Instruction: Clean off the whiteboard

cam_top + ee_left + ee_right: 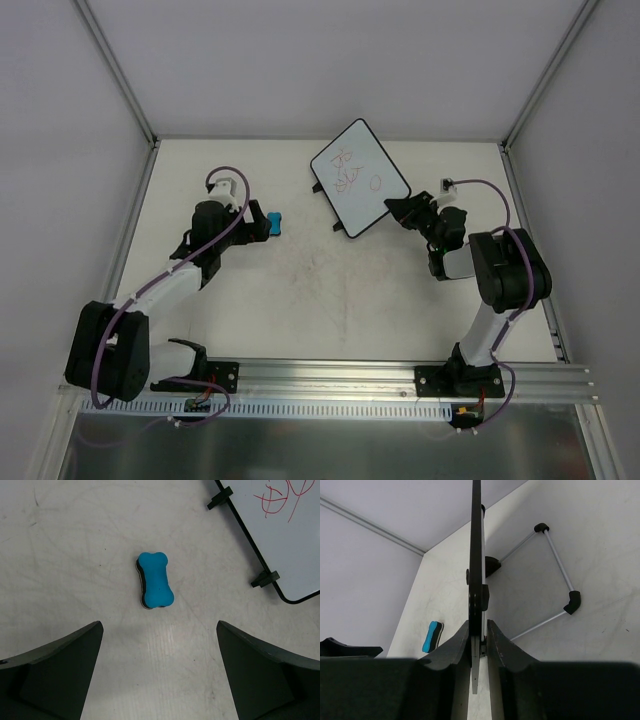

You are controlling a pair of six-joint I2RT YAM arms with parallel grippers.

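Observation:
The whiteboard is white with a black frame and red scribbles, tilted up off the table at the back middle. My right gripper is shut on its right edge; in the right wrist view the board shows edge-on between the fingers, with its wire stand behind. The blue bone-shaped eraser lies on the table just off my left gripper. In the left wrist view the eraser lies ahead of the open, empty fingers, and a corner of the board shows at top right.
White walls with metal posts enclose the table on the left, back and right. An aluminium rail runs along the near edge by the arm bases. The eraser also shows in the right wrist view.

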